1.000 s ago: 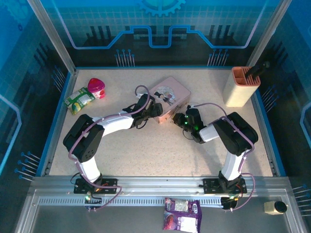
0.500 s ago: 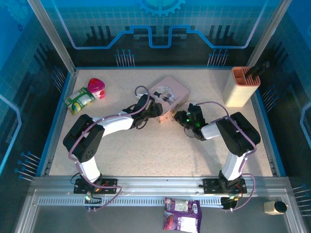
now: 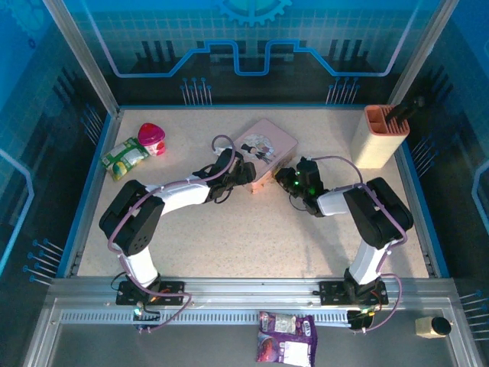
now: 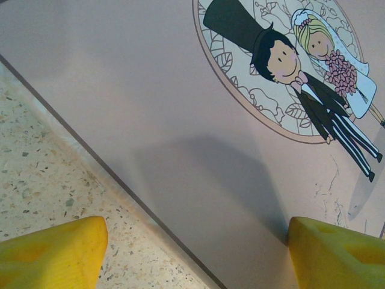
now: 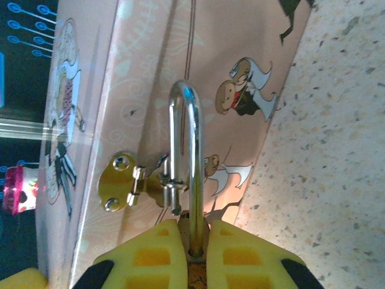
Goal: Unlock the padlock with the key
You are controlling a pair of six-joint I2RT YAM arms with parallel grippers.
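1. At the centre of the top view, your pink tin (image 3: 267, 145) sits on the speckled table (image 3: 229, 229). The left gripper (image 3: 246, 174) is at its lower-left edge and the right gripper (image 3: 284, 182) is at its lower-right side.
2. Your left gripper (image 4: 195, 259) is spread wide and has hold of nothing. In its wrist view one yellow fingertip (image 4: 54, 253) sits at lower left over the table and the other at lower right over the lid. The tin's edge runs diagonally between them.
3. Your right gripper (image 5: 194, 241) is clamped tight on the padlock (image 5: 195, 180) at bottom centre of its wrist view. The yellow fingers (image 5: 150, 256) press together around the foot of the silver shackle.
4. That shackle rises to mid-frame, threaded through the brass hasp (image 5: 120, 180) on the tin's side wall.
5. Most of the padlock's body is hidden between the fingers, so you cannot tell whether it is locked.
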